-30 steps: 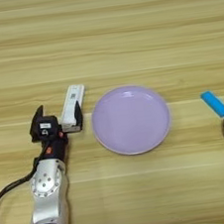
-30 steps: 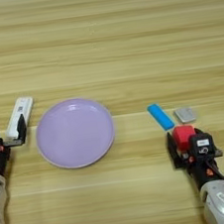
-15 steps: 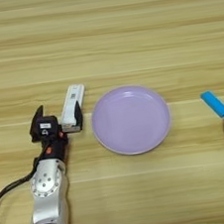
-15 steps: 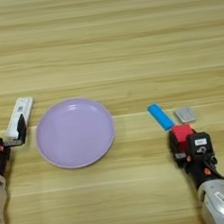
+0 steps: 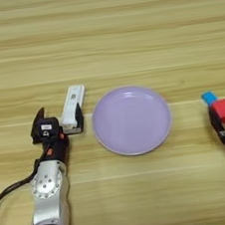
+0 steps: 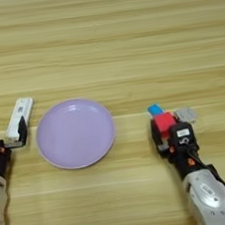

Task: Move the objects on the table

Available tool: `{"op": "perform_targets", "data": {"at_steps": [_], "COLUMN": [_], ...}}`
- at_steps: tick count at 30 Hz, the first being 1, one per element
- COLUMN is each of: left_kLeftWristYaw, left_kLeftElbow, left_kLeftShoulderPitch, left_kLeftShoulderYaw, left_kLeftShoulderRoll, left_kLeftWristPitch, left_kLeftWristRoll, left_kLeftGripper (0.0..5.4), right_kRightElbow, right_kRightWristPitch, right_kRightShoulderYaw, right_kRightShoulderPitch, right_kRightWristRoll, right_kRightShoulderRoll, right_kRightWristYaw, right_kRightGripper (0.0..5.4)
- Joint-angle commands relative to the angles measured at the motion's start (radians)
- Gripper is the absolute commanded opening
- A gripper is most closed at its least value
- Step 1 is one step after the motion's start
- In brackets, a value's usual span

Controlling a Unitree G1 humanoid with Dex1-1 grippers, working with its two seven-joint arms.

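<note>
- wooden worktop fills the view.
- lilac plate lies mid-worktop, bare.
- left pincer, fingers apart, straddles the near end of the white bar; label unreadable.
- right pincer clamped on red cube; blue piece and grey piece just beyond.

Table is showing light wood with long horizontal grain stripes, pale and darker tan alternating. Plate is reading plain lilac, no pattern. Bar is showing white with a small dark printed label. Cube is reading solid red. A bright blue piece and a small grey piece are showing beside it. Arm casings are reading silver-grey, fingers black
</note>
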Motion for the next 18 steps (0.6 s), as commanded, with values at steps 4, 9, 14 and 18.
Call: {"op": "perform_targets", "data": {"at_steps": [4,9,14,18], "left_kLeftWristYaw": [0.005,0.003,0.004,0.002], "left_kLeftElbow": [0.044,0.084,0.109,0.129], "left_kLeftShoulderPitch": [-0.030,-0.052,-0.065,-0.075], "left_kLeftShoulderYaw": [0.003,0.006,0.010,0.013], "left_kLeftShoulderRoll": [0.007,0.011,0.013,0.016], "left_kLeftWristPitch": [-0.004,-0.016,-0.026,-0.034], "left_kLeftWristRoll": [0.009,0.009,0.010,0.008], "left_kLeftGripper": [5.40,5.40,5.40,5.40], "right_kRightElbow": [-0.009,0.072,0.210,0.289], "right_kRightWristPitch": [0.042,0.073,0.080,0.103], "right_kRightShoulderYaw": [0.124,0.230,0.285,0.298], "right_kRightShoulderPitch": [-0.105,-0.232,-0.330,-0.379], "right_kRightWristRoll": [-0.020,-0.055,-0.072,-0.063], "right_kRightShoulderRoll": [0.033,0.084,0.140,0.169], "right_kRightWristYaw": [0.041,0.059,0.061,0.069], "right_kRightGripper": [2.26,2.26,2.26,2.26]}}
